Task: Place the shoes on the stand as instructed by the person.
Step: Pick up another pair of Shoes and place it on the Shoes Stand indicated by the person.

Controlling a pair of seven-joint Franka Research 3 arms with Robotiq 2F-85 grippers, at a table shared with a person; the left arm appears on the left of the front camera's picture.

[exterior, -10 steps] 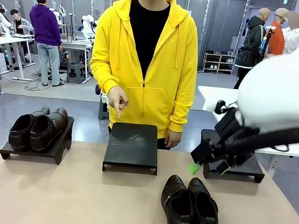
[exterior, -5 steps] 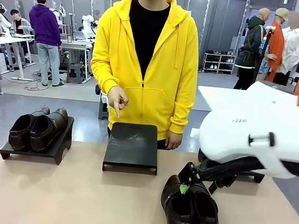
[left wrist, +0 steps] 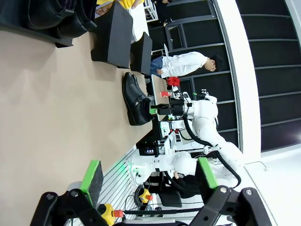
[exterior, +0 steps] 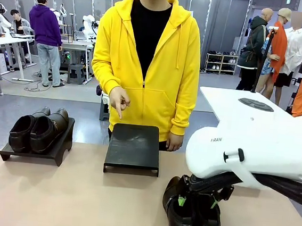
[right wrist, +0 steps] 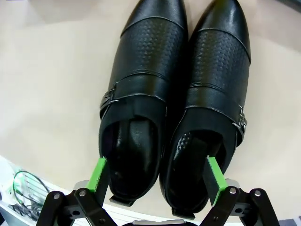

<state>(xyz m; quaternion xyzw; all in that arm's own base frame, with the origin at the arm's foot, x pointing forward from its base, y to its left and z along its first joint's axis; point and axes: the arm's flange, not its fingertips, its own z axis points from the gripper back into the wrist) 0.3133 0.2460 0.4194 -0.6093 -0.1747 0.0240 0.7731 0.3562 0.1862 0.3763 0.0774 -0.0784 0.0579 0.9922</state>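
The black buckled shoes (exterior: 190, 219) lie side by side on the table, front right. My right gripper (exterior: 196, 202) hangs low over their heel ends, open. In the right wrist view its green pads (right wrist: 98, 174) stand over the heels of the pair (right wrist: 174, 94), one at each shoe. The dark brown shoes (exterior: 36, 128) rest on the left stand (exterior: 56, 154). The person (exterior: 145, 64) points a finger (exterior: 119, 110) down at the bare middle stand (exterior: 133, 147). My left gripper (left wrist: 149, 176) is open and holds nothing, far from the shoes (left wrist: 135, 99).
In the left wrist view a third black stand (left wrist: 141, 52) sits beyond the middle one (left wrist: 113, 35). Bare tan tabletop (exterior: 67, 201) spreads across the front left. The big white right arm (exterior: 254, 149) blocks the table's right side. Other people stand far behind.
My right arm has swung down and to the left, from in front of the right stand to just above the heels of the buckled shoes. The person's pointing hand has stayed put.
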